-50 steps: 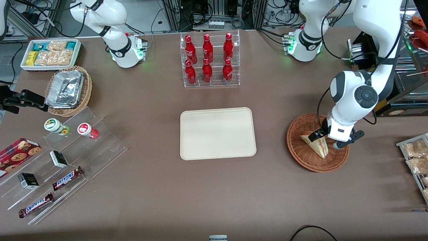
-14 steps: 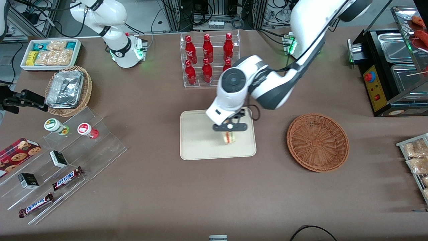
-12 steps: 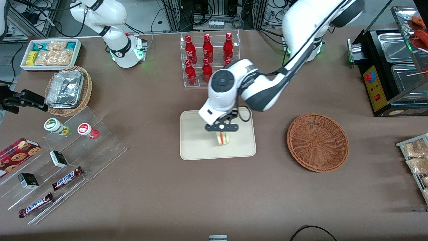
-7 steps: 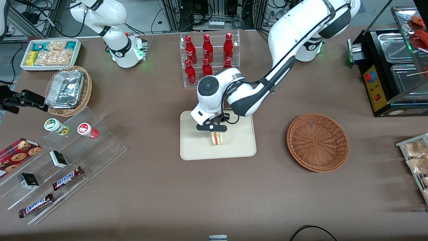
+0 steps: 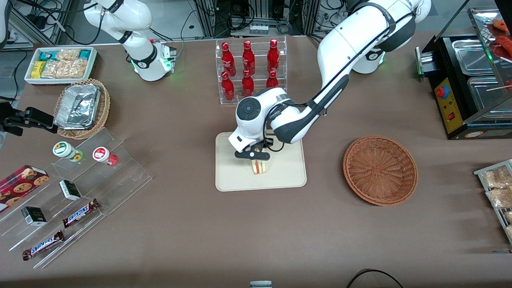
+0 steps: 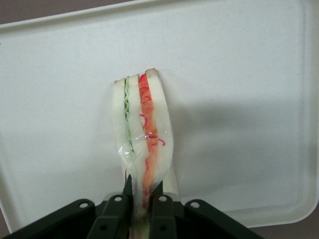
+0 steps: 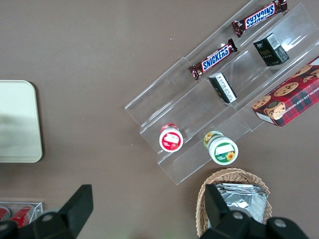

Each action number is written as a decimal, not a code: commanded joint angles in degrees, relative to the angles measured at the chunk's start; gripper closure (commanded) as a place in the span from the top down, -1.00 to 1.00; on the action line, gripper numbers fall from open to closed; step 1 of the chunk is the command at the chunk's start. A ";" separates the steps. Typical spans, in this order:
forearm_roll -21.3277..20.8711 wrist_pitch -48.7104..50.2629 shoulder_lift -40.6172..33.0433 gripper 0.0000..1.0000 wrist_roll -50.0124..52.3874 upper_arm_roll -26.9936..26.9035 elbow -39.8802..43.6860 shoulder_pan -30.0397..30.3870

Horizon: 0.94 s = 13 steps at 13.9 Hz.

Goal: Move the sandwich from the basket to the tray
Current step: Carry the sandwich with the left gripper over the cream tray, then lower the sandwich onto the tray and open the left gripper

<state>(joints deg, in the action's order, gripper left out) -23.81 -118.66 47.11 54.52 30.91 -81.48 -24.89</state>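
Observation:
The sandwich [image 5: 259,167], a wrapped wedge with red and pale filling, stands on its edge over the cream-beige tray [image 5: 237,180], low on it or touching it. My left gripper [image 5: 256,158] is shut on the sandwich's upper end, above the tray's middle. In the left wrist view the black fingers [image 6: 127,188] pinch the sandwich [image 6: 144,129] with the tray [image 6: 239,89] right beneath it. The reddish-brown wicker basket [image 5: 380,169] lies empty toward the working arm's end of the table.
A clear rack of red bottles [image 5: 249,71] stands farther from the front camera than the tray. A clear stepped display [image 5: 80,192] with snack bars and cups and a lighter wicker basket of foil trays [image 5: 81,108] lie toward the parked arm's end.
My gripper carried the sandwich out of the basket to over the tray, then lowered it there. The basket is now empty.

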 commanded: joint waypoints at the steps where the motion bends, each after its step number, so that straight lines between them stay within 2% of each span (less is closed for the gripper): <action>1: -1.32 0.71 0.00 0.94 0.23 -0.15 2.02 -0.51; 6: 0.95 8.51 -7.71 0.98 2.86 -0.76 2.38 0.37; 7: 3.66 10.19 -10.43 0.98 2.96 -3.29 2.38 0.29; 8: 8.56 11.33 -14.20 0.98 2.18 -6.80 2.12 0.20; 9: 10.69 12.65 -16.59 0.98 2.08 -8.57 2.03 0.20; 13: 14.39 21.25 -23.98 0.98 -2.03 -14.20 2.20 0.29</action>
<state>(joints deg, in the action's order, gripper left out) -11.89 -100.47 27.07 55.17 19.55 -77.52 -24.16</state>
